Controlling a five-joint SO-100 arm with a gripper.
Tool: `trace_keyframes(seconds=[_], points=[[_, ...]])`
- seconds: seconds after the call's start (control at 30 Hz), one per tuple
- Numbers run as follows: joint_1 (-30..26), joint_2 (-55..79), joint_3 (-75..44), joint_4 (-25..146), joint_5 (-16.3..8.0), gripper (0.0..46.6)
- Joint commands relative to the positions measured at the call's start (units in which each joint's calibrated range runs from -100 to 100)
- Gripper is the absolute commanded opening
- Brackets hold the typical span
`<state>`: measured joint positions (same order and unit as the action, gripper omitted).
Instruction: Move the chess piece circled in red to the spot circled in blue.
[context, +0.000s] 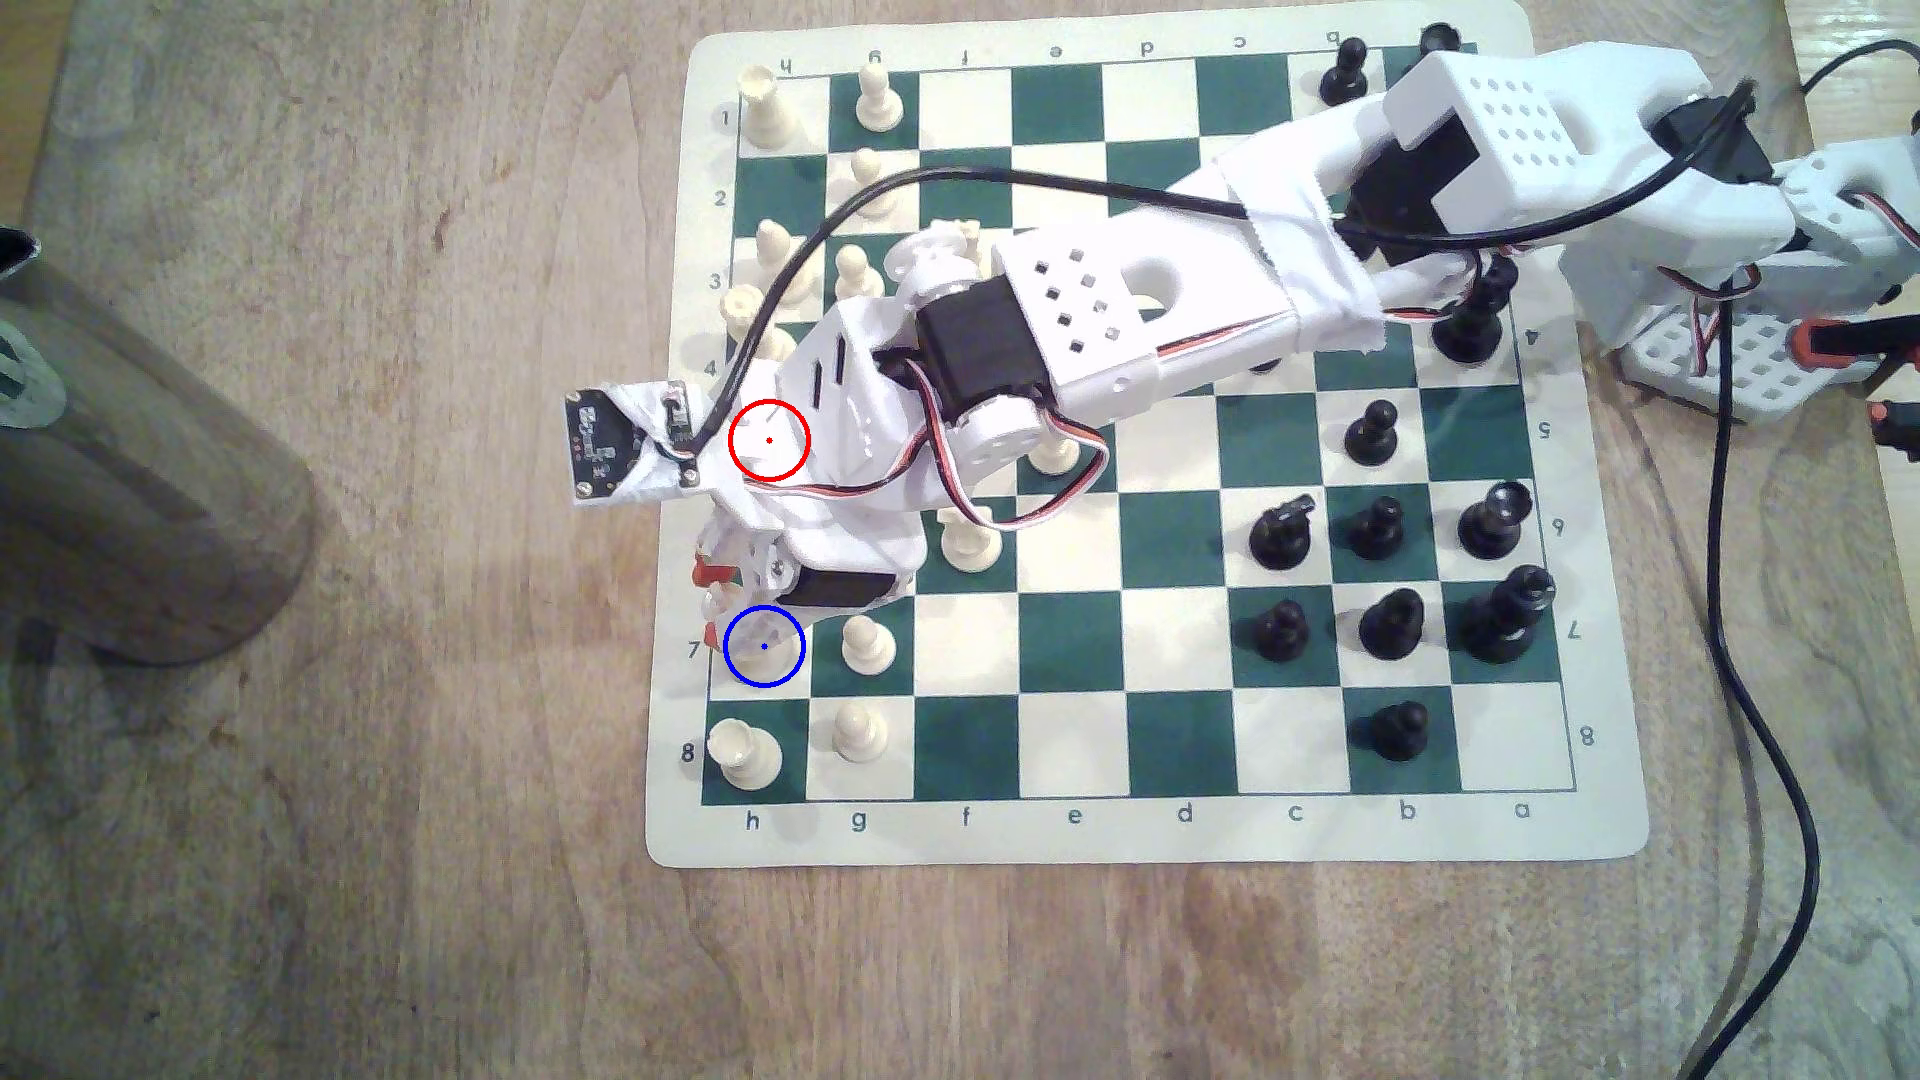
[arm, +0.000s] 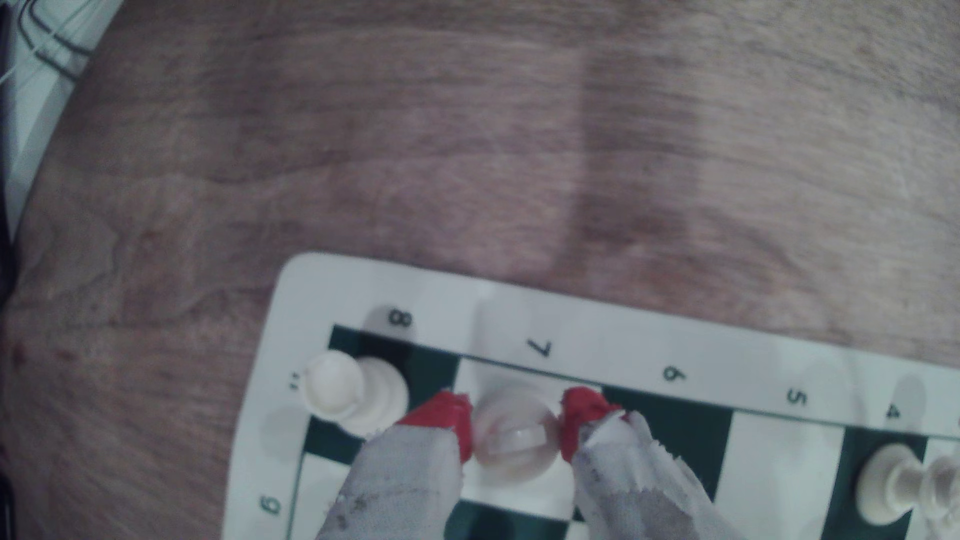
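Worktop (arm: 467, 130): bare wood lies beyond the board's rank-7 edge.
Board (arm: 649, 332): its margin runs just beside the piece.
Gripper (arm: 517, 431): red fingertips (arm: 447, 415) pressed against the piece's two sides.
Chess piece (arm: 511, 433): upright, long axis vertical, between the fingertips, over the blue-ringed square (context: 765, 646) beside the "7".
Corner rook (arm: 353, 389): next square, near one fingertip.

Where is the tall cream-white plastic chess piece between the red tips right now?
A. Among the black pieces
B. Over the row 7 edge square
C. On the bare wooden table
B: in the wrist view the tall cream-white plastic chess piece sits between the end effector's red fingertips, on the cream square beside the printed 7.
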<state>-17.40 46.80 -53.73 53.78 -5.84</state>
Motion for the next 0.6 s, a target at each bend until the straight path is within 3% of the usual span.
trace_keyframes(seconds=[0.0, 0.17, 0.57], points=[[0.3, -2.8, -6.1, 0.9, 0.3, 14.2], [0.1, -3.3, -6.1, 1.7, 0.4, 18.1], [-0.5, -9.0, -5.8, 11.2, 0.5, 20.0]])
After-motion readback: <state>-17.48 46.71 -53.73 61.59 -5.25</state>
